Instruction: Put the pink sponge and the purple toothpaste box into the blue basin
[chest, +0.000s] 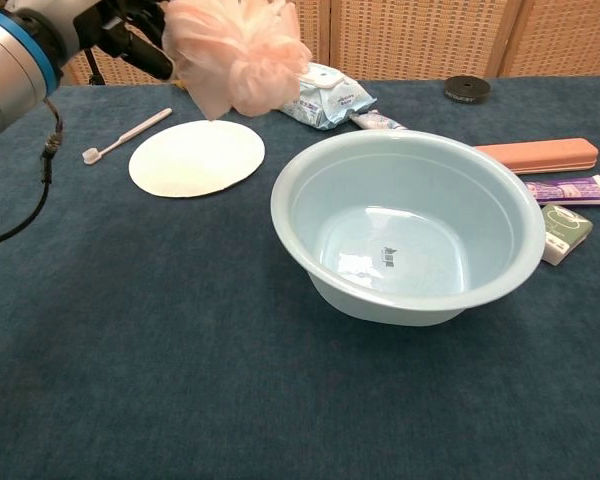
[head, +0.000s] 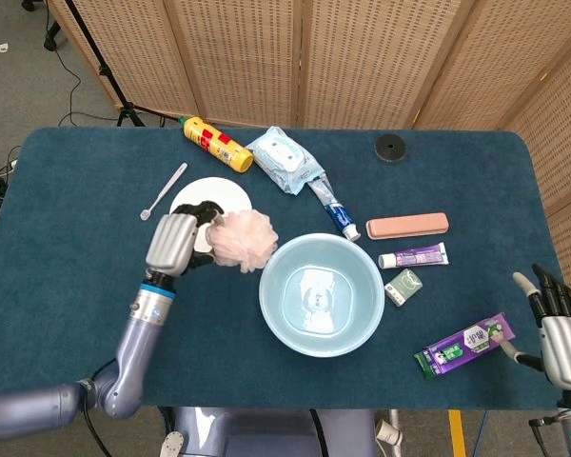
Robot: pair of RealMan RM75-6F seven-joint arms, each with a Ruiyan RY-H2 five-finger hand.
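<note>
My left hand (head: 178,241) (chest: 115,28) holds the pink sponge (head: 242,237) (chest: 236,52), a fluffy mesh puff, up in the air just left of the blue basin (head: 322,294) (chest: 420,178). The basin is empty. The purple toothpaste box (head: 464,344) lies flat near the front right edge of the table. My right hand (head: 555,322) hovers just right of that box with its fingers spread and nothing in it; the chest view does not show it.
A white disc (head: 209,197) (chest: 197,157) and a toothbrush (head: 164,190) lie behind the left hand. A yellow bottle (head: 217,144), wipes pack (head: 284,159), toothpaste tubes (head: 335,209), pink case (head: 406,226) and green box (head: 403,287) surround the basin.
</note>
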